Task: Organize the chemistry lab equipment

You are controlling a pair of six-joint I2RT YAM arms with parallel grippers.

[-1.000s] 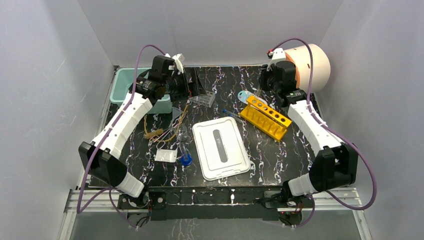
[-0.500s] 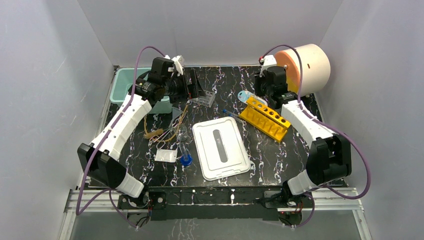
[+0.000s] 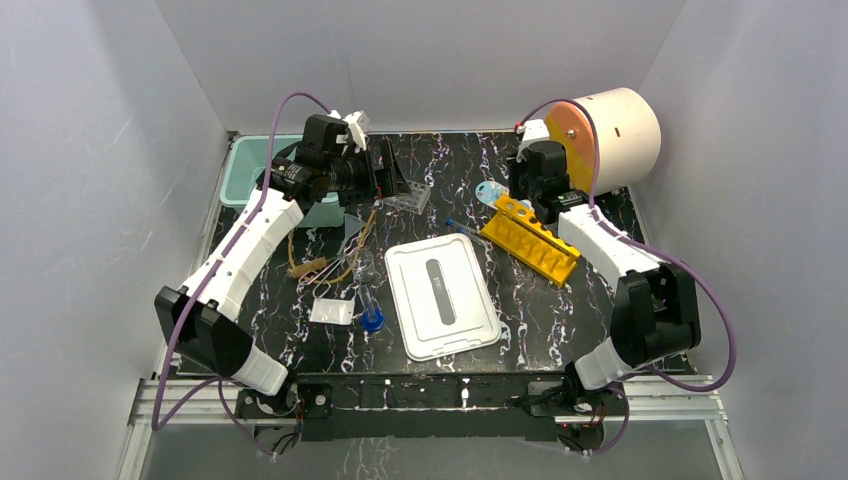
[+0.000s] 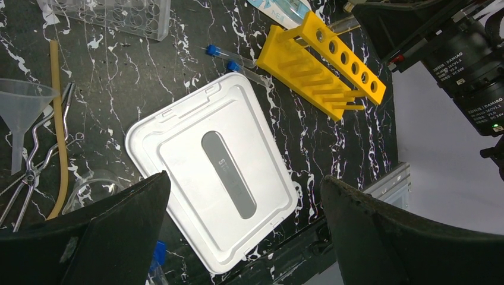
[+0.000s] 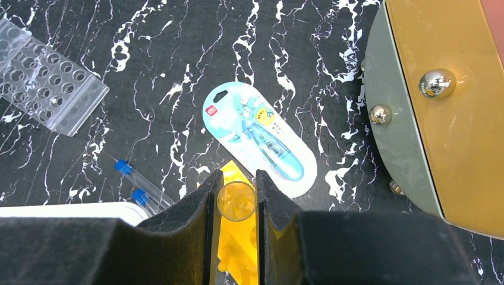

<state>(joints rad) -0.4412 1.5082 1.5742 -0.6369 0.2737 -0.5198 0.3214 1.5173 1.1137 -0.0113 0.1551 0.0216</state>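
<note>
Hovering over the far end of the yellow plastic tube rack (image 3: 530, 238), the right pincer (image 5: 236, 193) pinches a clear open-mouthed tube (image 5: 236, 205) upright between its pads. This looks like the first tube on its way in, as the rack's holes appear empty in the left wrist view. The left pincer (image 4: 243, 181) hangs spread wide above the far-left counter (image 3: 560, 320), holding nothing.

Plenty is left to sort, so the job reads as barely begun. Two blue-capped clear tubes (image 5: 139, 187) lie loose just left of the rack. The clear plastic rack (image 5: 50, 77) sits unfilled. The clear funnel (image 4: 21, 104), tan rubber tubing (image 4: 58, 136) and small white packet (image 3: 331, 311) are scattered at left, beside the flat white lid (image 3: 442, 295).
</note>
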